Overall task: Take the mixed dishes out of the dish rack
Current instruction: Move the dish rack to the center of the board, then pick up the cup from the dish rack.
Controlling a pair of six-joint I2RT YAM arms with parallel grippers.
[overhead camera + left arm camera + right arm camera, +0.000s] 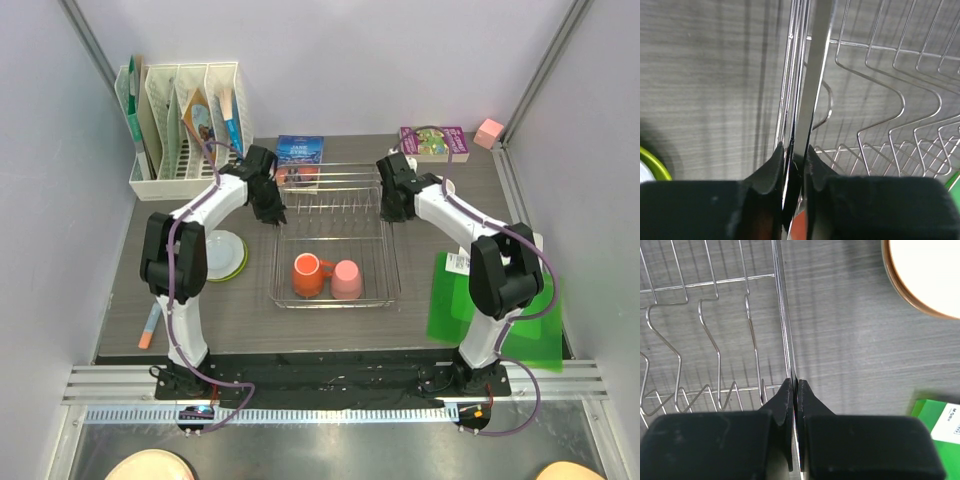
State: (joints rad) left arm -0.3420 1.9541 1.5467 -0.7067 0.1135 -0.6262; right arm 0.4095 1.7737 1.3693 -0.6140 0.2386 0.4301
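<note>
The silver wire dish rack (335,240) stands mid-table with an orange mug (307,275) and a pink cup (346,280) in its near end. My left gripper (270,210) is shut on the rack's left rim wire; in the left wrist view the gripper (794,162) pinches the rim (800,75). My right gripper (392,208) is shut on the right rim; in the right wrist view the gripper (795,390) clamps the wire (782,315). A lime-green plate (240,268) with a pale bowl (222,248) on it lies left of the rack. A cream-white bowl (925,275) sits right of the rack.
A white file organizer (185,130) stands at the back left. A blue book (299,150), a purple box (433,142) and a pink block (489,132) lie along the back. A green sheet (490,300) lies at the right, a pen (150,325) at the left.
</note>
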